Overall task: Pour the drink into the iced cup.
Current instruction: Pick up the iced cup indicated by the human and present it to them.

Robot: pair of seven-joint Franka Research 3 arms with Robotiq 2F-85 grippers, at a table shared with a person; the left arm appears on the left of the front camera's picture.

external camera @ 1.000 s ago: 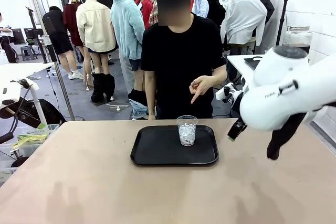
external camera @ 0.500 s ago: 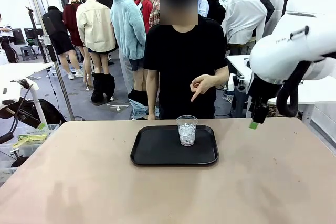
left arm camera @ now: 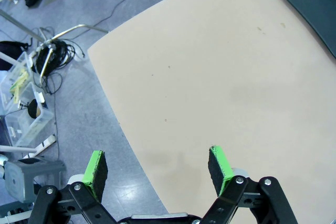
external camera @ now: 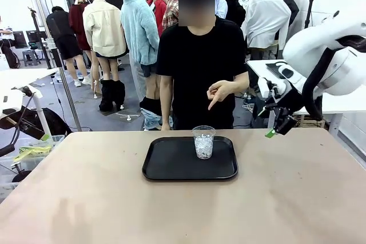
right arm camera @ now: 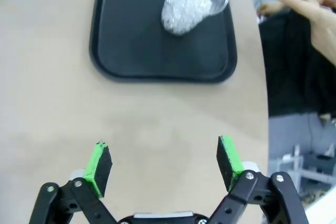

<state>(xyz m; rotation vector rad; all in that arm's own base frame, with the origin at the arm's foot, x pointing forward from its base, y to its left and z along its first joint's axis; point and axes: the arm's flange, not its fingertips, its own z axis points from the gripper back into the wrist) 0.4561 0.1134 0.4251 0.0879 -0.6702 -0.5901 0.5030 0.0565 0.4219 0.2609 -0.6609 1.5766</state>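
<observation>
One iced cup (external camera: 203,141): clear plastic, upright on the tray's far half, crushed ice in its lower part.
Tray (external camera: 171,167): black, mid-bench (external camera: 86,198), towards the far edge.
Person's hand (external camera: 220,91): behind and above the cup, forefinger pointing down.
Right gripper (right arm camera: 165,163): spread wide, empty, raised off the bench well right of the tray.
Left gripper (left arm camera: 157,169): spread wide, empty, over a bench edge with floor beyond.

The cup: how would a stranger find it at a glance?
Look at the tan table, then the black tray at its middle. The cup stands upright on the tray's far half: clear plastic, holding white crushed ice.
</observation>
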